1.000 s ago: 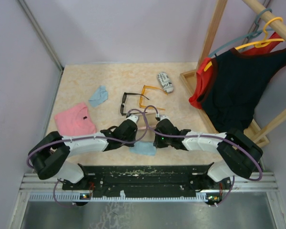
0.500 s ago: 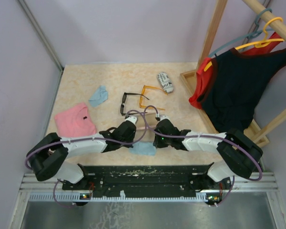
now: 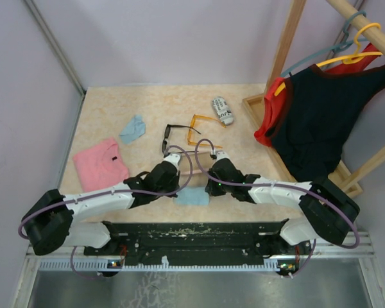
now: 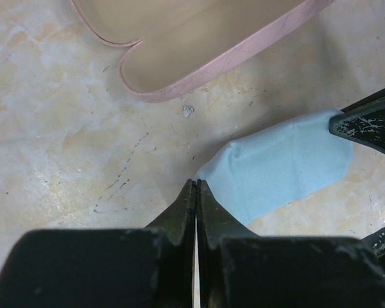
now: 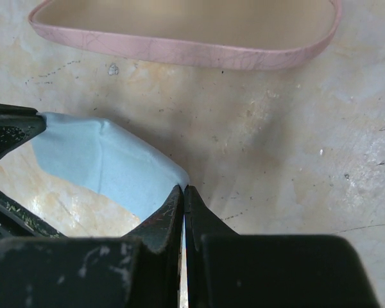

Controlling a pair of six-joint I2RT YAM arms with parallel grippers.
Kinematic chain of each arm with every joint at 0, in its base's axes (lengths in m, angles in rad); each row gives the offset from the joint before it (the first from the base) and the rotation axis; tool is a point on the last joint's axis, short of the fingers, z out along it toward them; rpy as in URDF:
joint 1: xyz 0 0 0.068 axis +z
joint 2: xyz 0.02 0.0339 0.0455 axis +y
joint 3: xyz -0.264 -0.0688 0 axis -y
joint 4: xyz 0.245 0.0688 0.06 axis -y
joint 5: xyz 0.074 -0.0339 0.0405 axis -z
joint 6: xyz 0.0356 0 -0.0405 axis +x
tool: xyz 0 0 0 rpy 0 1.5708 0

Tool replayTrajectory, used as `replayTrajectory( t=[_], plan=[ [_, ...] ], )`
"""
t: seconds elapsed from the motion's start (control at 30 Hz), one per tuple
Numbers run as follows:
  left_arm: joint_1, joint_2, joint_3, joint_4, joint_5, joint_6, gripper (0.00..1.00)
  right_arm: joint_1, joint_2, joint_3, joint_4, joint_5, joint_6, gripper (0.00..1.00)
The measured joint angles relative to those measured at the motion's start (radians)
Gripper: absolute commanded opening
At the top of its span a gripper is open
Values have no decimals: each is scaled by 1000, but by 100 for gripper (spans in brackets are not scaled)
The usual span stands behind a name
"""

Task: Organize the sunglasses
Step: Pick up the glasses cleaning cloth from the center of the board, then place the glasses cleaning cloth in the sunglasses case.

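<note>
Two pinches on soft pale-blue cloth (image 4: 282,167), left gripper (image 4: 196,186) and right gripper (image 5: 183,189) clamped on opposite corners | pink case (image 5: 179,51), smooth curvy rim, beige inside | scuffed marbled table (image 4: 64,147)

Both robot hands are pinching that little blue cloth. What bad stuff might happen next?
1. The left gripper and right gripper each pinch only the very edge of the blue cloth, so it may slip free when lifted.
2. The two grippers sit very close together, so they might bump, or tug the cloth against each other.
3. The open pink case lies just beyond the cloth, so a forward move could nudge it.
</note>
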Motion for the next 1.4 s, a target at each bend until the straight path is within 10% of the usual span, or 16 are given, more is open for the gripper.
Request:
replayTrajectory(
  t=[1.4],
  plan=[
    [119, 88, 138, 166, -93, 50, 1, -190, 59, 242, -32, 17, -149, 0]
  ],
)
